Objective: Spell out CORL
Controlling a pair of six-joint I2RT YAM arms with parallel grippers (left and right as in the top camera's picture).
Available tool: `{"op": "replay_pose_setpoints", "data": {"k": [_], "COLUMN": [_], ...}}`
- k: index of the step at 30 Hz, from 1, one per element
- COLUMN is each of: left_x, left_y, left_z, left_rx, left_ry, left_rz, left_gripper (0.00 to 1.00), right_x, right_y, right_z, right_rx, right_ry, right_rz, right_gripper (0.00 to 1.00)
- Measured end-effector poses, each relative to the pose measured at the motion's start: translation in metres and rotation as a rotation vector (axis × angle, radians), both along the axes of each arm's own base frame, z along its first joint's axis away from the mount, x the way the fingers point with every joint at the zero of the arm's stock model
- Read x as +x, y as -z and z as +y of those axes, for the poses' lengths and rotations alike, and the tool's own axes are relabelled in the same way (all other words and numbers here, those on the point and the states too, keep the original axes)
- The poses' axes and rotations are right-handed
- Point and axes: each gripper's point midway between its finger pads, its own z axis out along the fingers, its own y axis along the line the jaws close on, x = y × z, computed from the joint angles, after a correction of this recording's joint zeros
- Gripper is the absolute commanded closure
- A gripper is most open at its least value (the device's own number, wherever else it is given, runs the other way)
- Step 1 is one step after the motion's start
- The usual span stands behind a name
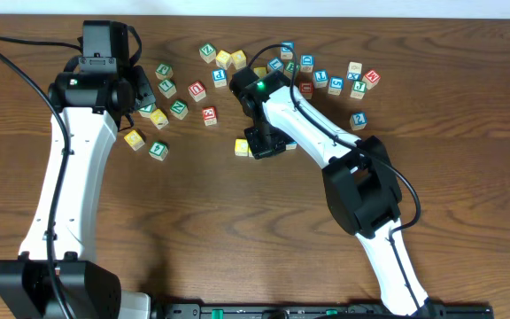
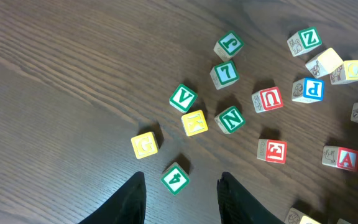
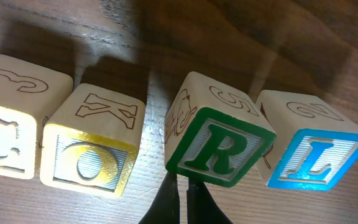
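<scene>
Done: our four wooden letter cubes (image 3: 92, 149) read C-O-R-L.
Maybe left: squaring the skewed green-framed R cube (image 3: 219, 146).
Right gripper (image 3: 180, 190): together.
Left gripper (image 2: 182, 190): apart, empty.

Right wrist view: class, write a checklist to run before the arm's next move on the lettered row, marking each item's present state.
1. O cube, R cube, L cube in order: ok.
2. Leftmost cube reads C: cannot tell, its face is cut off.
3. R cube square with the row: not ok, it sits twisted.
4. Right gripper shut and empty: ok.
5. Left gripper open, away over loose cubes: ok.
</scene>
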Motion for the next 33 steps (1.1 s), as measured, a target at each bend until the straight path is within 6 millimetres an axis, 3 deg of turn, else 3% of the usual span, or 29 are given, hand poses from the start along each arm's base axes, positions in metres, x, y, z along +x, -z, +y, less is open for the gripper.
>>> {"op": "replay_pose_setpoints", "data": {"k": [6, 15, 24, 33], "left_x": [0.000, 0.001, 0.001, 0.001], "left_y": [0.000, -0.001, -0.001, -0.001], "left_z": [0.000, 0.000, 0.011, 0.013], "left_rx": [0.000, 0.000, 0.000, 0.000], "left_ry": [0.000, 0.000, -0.026, -0.031], "left_rz": [0.000, -0.005, -0.008, -0.007], "left_gripper": [0.63, 0.62, 0.63, 0.63], "right_x": [0.002, 0.000, -0.025, -0.029], "right_y": [-0.002, -0.032, -0.029, -0.011], "right_z": [0.002, 0.038, 0.070, 0.065], "right_rx": [0.017, 0.167, 0.197, 0.187], "right_ry": [-0.012, -0.124, -0.221, -0.219], "right_rz": [-0.005, -0.055, -0.041, -0.027], "right_gripper": [0.98, 0.99, 0.97, 0.98]}}
